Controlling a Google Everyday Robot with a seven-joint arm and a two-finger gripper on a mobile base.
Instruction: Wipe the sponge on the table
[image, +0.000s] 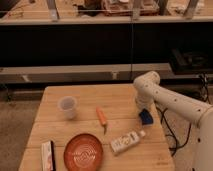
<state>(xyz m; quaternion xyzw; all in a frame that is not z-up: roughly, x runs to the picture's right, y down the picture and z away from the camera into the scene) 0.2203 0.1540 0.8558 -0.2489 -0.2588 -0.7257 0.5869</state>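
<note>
While the gripper (142, 107), its grip not discernible, meets the dark blue sponge (146, 117) by the right edge of the surface (85, 96), good wiping likely needs even downward pressure.

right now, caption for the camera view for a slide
Gripper at the sponge near the table edge, with carrot, cup, plate and bottle alongside.

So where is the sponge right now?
In the camera view, the sponge is near the table's right edge, just below the hand, right of the carrot and beyond the white bottle.
</note>
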